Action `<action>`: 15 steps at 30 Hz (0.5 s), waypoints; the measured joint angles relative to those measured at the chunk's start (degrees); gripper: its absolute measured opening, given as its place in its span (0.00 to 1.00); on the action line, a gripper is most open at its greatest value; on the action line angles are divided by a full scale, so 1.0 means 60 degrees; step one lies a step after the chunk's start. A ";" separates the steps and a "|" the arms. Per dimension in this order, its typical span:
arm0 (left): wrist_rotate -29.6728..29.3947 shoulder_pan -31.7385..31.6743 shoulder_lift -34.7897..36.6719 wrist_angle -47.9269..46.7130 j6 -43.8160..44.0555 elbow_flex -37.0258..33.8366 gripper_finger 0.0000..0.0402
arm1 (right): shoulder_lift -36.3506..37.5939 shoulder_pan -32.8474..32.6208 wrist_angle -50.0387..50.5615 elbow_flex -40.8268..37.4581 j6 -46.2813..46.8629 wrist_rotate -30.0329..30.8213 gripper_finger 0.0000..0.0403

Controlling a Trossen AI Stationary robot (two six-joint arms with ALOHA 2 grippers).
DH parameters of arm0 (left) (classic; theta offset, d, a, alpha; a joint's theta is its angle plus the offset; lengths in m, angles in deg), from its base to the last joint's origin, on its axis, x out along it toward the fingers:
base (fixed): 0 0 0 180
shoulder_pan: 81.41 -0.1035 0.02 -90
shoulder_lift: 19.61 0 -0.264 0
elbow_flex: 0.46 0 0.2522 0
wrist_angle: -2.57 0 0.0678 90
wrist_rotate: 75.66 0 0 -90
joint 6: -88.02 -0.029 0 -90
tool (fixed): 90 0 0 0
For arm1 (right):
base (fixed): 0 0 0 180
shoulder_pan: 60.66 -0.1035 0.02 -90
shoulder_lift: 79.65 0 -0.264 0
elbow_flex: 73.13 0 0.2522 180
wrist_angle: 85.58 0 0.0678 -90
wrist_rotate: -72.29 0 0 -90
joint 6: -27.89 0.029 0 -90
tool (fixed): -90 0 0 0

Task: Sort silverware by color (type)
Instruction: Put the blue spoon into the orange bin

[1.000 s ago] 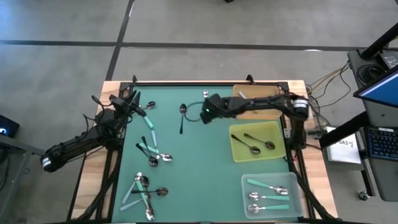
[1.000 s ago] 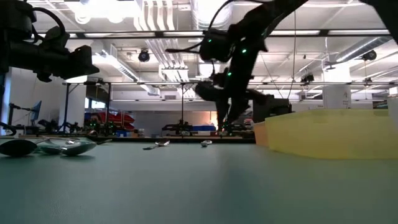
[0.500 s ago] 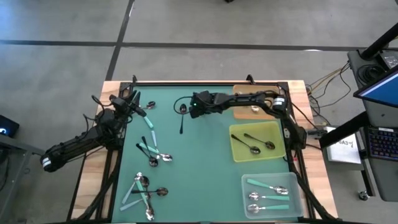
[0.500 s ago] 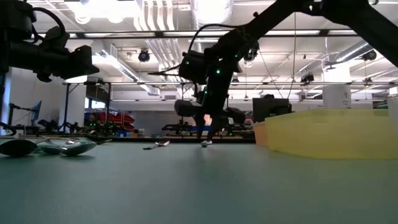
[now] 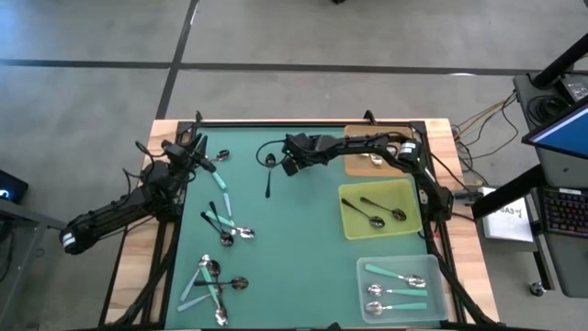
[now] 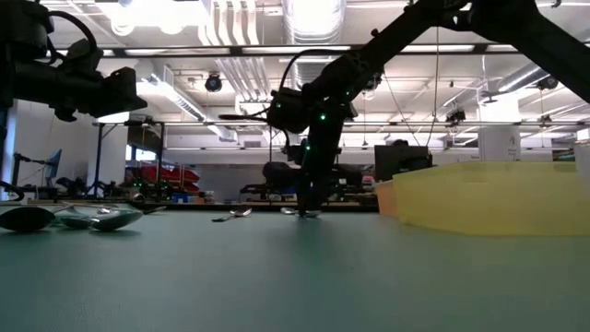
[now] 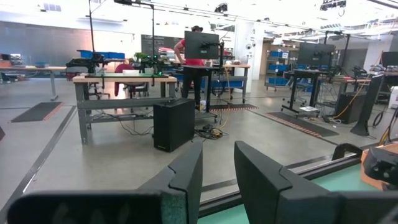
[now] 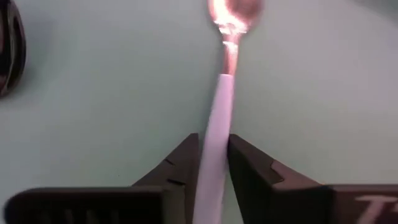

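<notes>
A green mat covers a wooden-edged table (image 5: 163, 129) in a large workshop with a grey concrete floor. The right gripper (image 5: 290, 164) reaches across to the far middle of the mat and is down at the surface; its wrist view shows the two dark fingers (image 8: 180, 167) pressed against either side of a pale, white-looking plastic handle of a silver-bowled spoon (image 8: 219, 137), though strong glare makes the colour hard to judge. Just beside it lies a dark black spoon (image 5: 268, 175). The left gripper (image 5: 196, 147) waits raised near the far left corner, its fingers a narrow gap apart and holding nothing. Loose spoons lie in a small cluster at the mat's left centre (image 5: 225, 225) and another cluster near the front left (image 5: 213, 280). On the right, a square yellow tray (image 5: 409, 188) holds two dark spoons, and a clear square tray (image 5: 363, 292) nearer the front holds teal-handled spoons.
</notes>
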 joint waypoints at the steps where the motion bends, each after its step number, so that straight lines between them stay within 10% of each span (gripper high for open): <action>1: 0.0002 0.0001 0.0000 0.0000 0.0001 0.0000 0.19 | 0.0001 0.0000 0.0048 0.0000 -0.0145 -0.0006 0.14; 15: 0.0000 0.0000 0.0000 -0.0003 -0.0002 0.0000 0.19 | 0.2327 0.0226 0.2836 0.0173 -0.2806 -0.0228 0.07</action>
